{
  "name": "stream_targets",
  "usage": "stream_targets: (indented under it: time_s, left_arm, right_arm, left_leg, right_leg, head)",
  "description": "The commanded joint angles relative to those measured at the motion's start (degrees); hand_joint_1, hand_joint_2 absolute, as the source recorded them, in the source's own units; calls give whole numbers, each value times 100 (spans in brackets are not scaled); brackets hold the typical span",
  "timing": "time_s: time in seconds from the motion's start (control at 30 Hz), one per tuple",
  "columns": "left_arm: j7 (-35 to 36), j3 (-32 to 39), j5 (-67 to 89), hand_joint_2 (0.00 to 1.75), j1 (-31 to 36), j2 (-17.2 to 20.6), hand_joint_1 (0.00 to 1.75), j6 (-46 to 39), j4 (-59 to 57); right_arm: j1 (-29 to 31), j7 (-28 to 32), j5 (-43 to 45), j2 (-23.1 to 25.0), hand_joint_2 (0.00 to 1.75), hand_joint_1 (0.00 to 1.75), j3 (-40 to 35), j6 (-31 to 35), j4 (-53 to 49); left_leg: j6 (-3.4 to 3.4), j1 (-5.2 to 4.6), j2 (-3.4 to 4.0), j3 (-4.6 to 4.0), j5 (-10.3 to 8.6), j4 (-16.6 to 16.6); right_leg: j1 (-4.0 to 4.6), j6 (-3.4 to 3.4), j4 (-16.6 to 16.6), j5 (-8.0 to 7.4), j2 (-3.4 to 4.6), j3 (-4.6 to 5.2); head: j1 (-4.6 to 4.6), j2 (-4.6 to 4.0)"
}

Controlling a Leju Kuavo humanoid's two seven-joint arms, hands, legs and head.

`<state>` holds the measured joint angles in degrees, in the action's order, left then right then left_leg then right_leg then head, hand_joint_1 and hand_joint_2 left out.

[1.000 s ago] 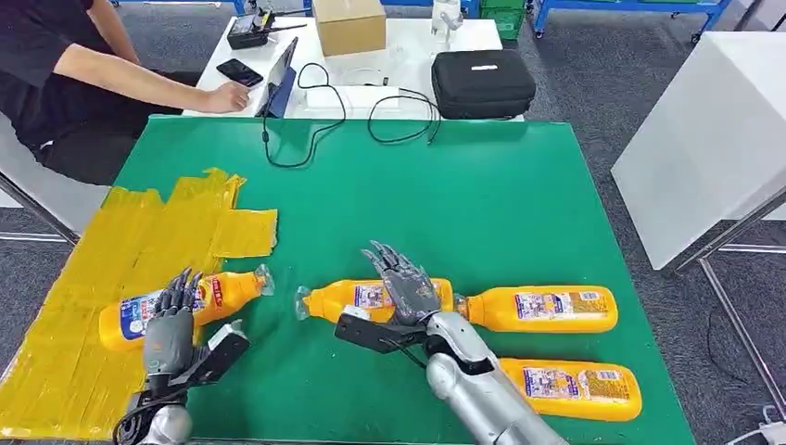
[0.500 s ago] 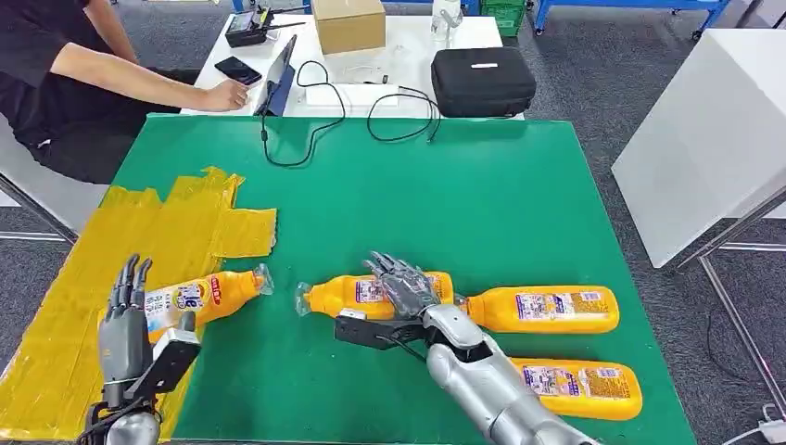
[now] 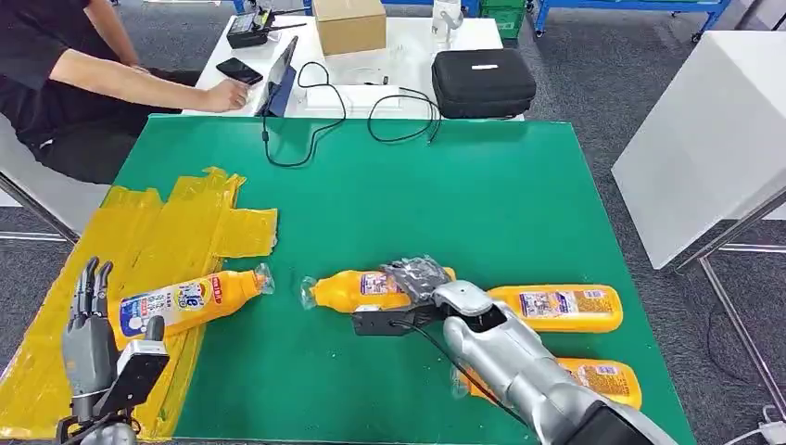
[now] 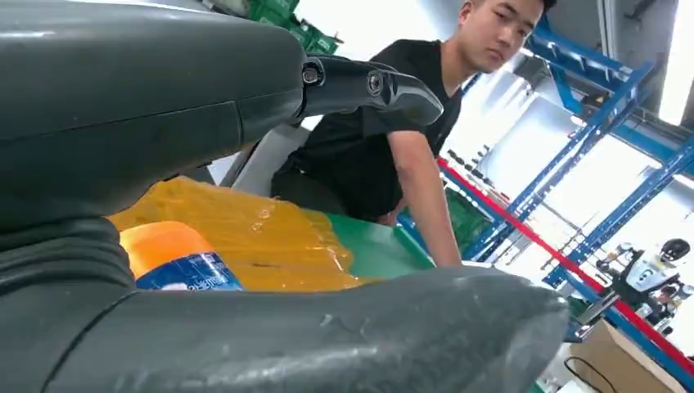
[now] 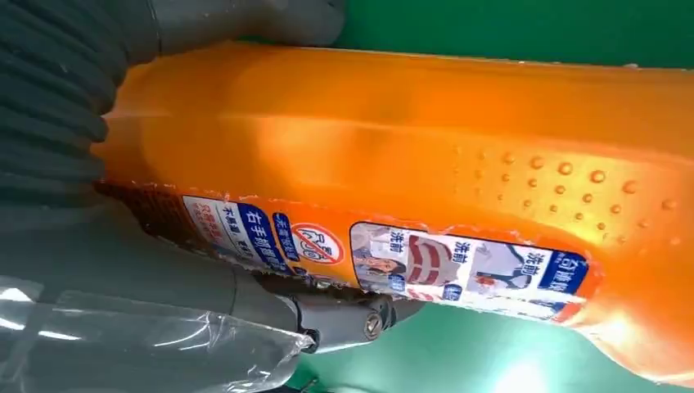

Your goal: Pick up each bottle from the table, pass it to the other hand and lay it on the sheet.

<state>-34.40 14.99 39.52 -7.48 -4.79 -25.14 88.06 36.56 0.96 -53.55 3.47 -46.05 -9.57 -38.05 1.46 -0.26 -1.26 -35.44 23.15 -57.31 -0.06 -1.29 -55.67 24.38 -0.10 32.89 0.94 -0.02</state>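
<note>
While sheet bears bottle

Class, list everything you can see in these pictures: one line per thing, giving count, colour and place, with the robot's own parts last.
bottles: four, orange; one on the sheet, one mid-table under the right hand, two at the table's right
sheet: one, yellow, table's left
table: one, green
cable: one, black, far edge
case: one, black, white desk behind
cardboard box: one, brown, same desk
phone: one, black, same desk
person: one, black shirt, far left
left hand: grey, open, beside the sheet bottle
right hand: grey, gripping the mid-table bottle
</note>
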Motion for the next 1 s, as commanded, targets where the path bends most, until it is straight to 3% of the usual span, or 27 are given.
stream_targets:
  time_s: [0.03,0.27,0.33,0.4,0.47,0.57,0.67,0.7,0.83,1.0]
  left_arm:
    - [-31,96,-64,0,173,-85,0,3,-145]
    - [-42,89,-156,0,222,-90,0,42,-162]
    - [-7,71,-454,0,261,-127,0,319,-149]
    - [257,171,-1497,0,281,-233,0,1349,-58]
    - [431,556,-3223,0,57,-473,0,2979,181]
    - [419,945,-4397,0,-565,-1154,0,4377,1109]
    - [495,920,-4367,0,-741,-1365,0,4489,1438]
    - [558,880,-4398,175,-747,-1418,0,4597,1486]
    - [490,243,-4590,175,-1067,-1521,0,4652,1915]
    - [533,-730,-4551,175,-1099,-1395,0,4400,2072]
  right_arm:
    - [236,-39,217,-208,175,175,-488,-74,522]
    - [196,-2,443,-168,175,175,-363,1,513]
    - [-34,139,859,-79,175,175,65,537,345]
    - [-493,560,1282,21,175,175,558,1175,-189]
    - [-1405,1181,1796,72,175,175,1224,1662,-1576]
    - [-2392,1038,1665,214,175,175,1604,2064,-3764]
    - [-2475,904,1638,218,175,175,1618,1943,-4093]
    - [-2510,1087,1621,296,175,175,1748,2083,-4094]
    - [-2695,1258,1677,415,175,175,1850,2169,-4524]
    - [-2408,1075,1711,620,175,175,1640,2005,-4270]
  left_leg:
    - [-5,0,-3,9,1,3]
    - [-9,2,-4,15,4,2]
    - [-6,1,-5,11,1,3]
    - [-7,3,-6,12,1,4]
    - [-9,7,-10,19,4,6]
    - [-8,8,27,6,20,-4]
    - [-6,1,22,-10,24,-8]
    - [-11,0,27,6,42,-17]
    - [-6,1,-1,-24,28,-12]
    - [-10,2,5,-27,26,-7]
  right_leg:
    - [1,-1,5,3,-8,-13]
    - [3,-1,6,6,-11,-21]
    - [2,-1,6,4,-10,-15]
    - [4,-1,9,3,-13,-18]
    - [8,-1,15,6,-18,-27]
    - [8,1,4,8,24,-10]
    - [2,-2,-6,11,17,6]
    - [2,-3,-13,27,19,-9]
    - [2,2,-7,22,-2,18]
    - [3,3,-3,17,-2,23]
  head:
    - [-2,0]
    - [-2,0]
    - [0,0]
    - [0,0]
    - [0,0]
    - [0,0]
    - [0,0]
    - [-7,0]
    - [-2,0]
    - [0,0]
